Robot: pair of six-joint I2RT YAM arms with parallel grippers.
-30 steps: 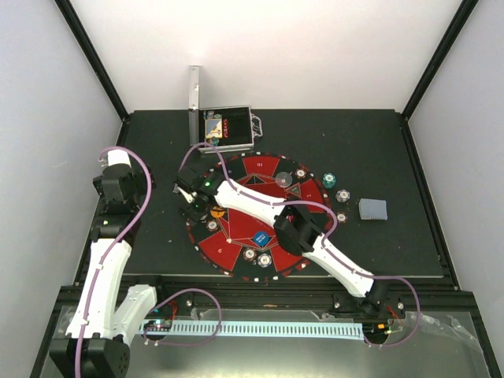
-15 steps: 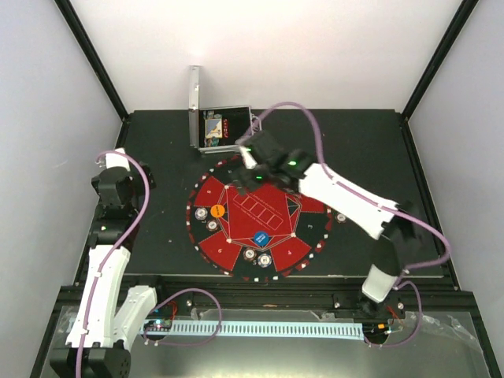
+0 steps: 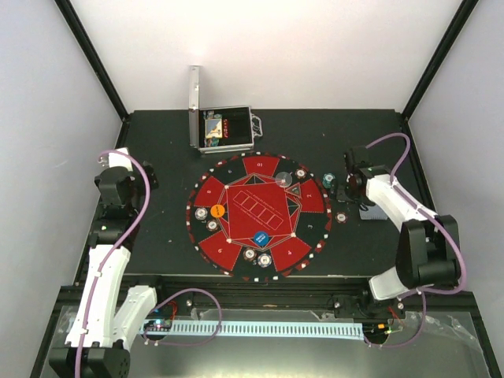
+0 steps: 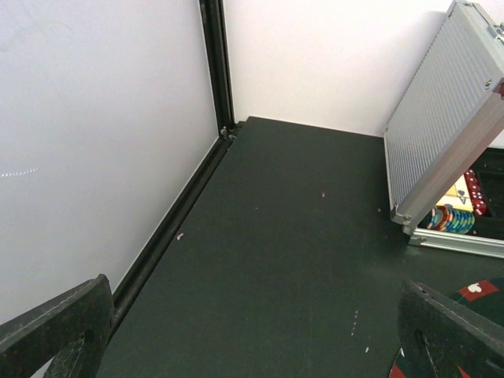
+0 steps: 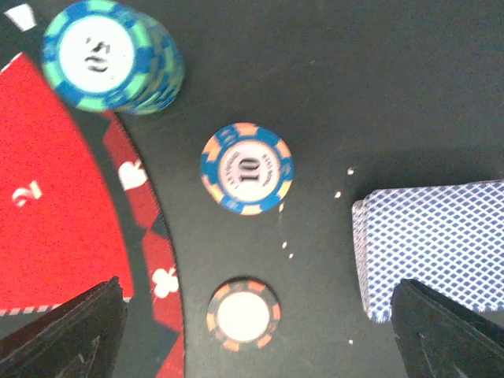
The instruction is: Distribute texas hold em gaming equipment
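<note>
Stack of teal chips [image 5: 110, 57]: upper left, right wrist view.
Blue chip [image 5: 246, 168]: centre.
Orange chip [image 5: 242, 313]: lower centre.
Cards [image 5: 433, 244]: right edge.
Left gripper [image 4: 253, 293]: fingers apart, empty.
Right gripper [image 5: 256, 293]: fingers apart, empty.

The left arm [image 3: 98, 276] and right arm [image 3: 394, 201] share 1 look: smooth white tube links joined by chunky black joint housings, on black bases. A lilac cable [image 3: 147, 179] loops loosely along each. The left gripper [image 4: 252, 303] and right gripper [image 5: 256, 311] each end in 2 matte black, blunt fingers [image 4: 55, 331].
</note>
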